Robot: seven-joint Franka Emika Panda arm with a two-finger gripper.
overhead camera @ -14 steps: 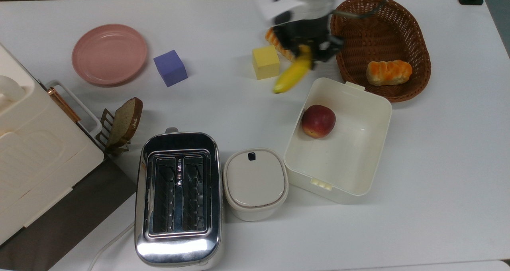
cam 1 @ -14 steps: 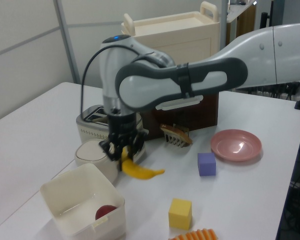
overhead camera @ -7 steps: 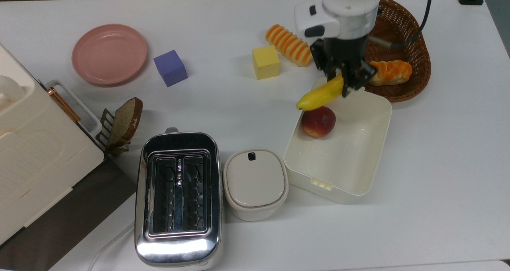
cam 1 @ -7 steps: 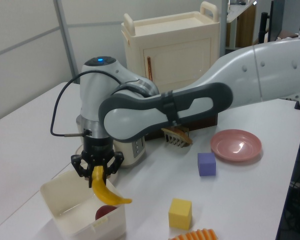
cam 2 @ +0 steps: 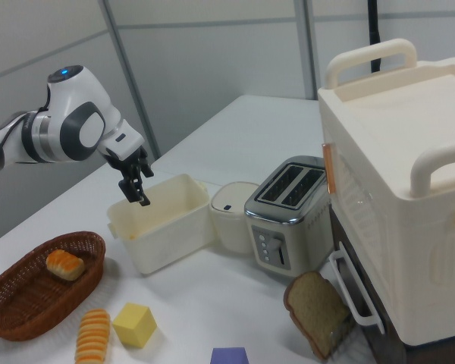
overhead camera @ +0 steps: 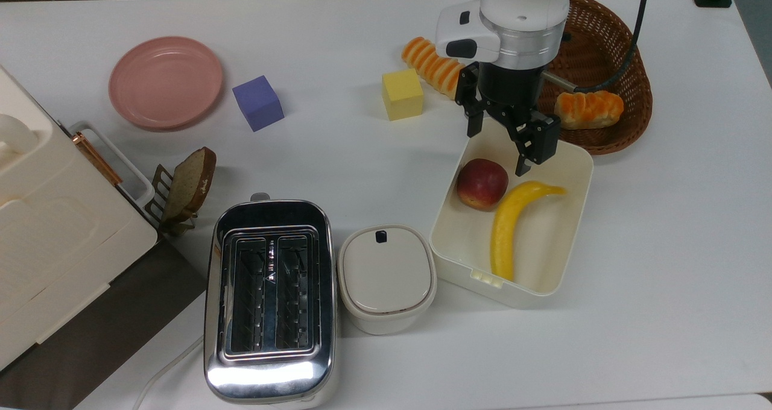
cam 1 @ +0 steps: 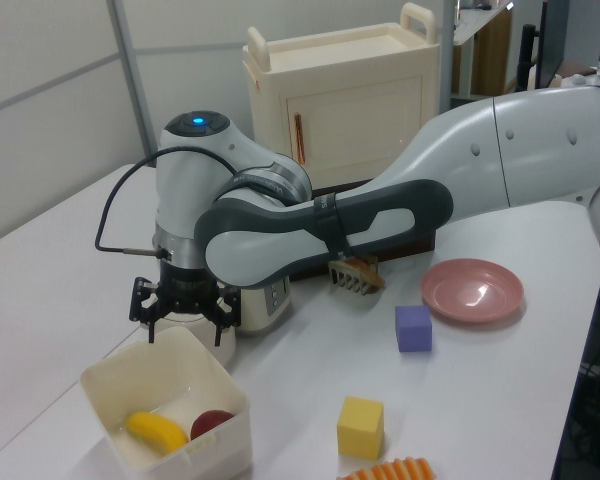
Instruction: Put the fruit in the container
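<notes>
The yellow banana (overhead camera: 506, 229) lies inside the cream-white container (overhead camera: 586, 184), curving from its far side to its near wall, next to a red apple (overhead camera: 481, 182). In the left view the banana (cam 1: 158, 430) and apple (cam 1: 212, 423) rest on the floor of the container (cam 1: 223, 442). My gripper (overhead camera: 499, 146) hangs open above the container's far end, holding nothing, with both fingers spread clear of the fruit. It appears over the box rim in the left view (cam 1: 185, 322) and above the container (cam 2: 171, 224) in the right view (cam 2: 136, 186).
A brown wicker basket (overhead camera: 627, 30) with a bread roll (overhead camera: 588, 108) stands behind the container. Another roll (overhead camera: 434, 66), a yellow cube (overhead camera: 402, 93), a purple cube (overhead camera: 258, 102) and a pink plate (overhead camera: 165, 81) lie beyond. A lidded pot (overhead camera: 386, 274) and toaster (overhead camera: 268, 301) stand to one side of the container.
The gripper carried the banana from beside the yellow cube to over the container, then opened. The banana dropped and now lies inside next to the apple.
</notes>
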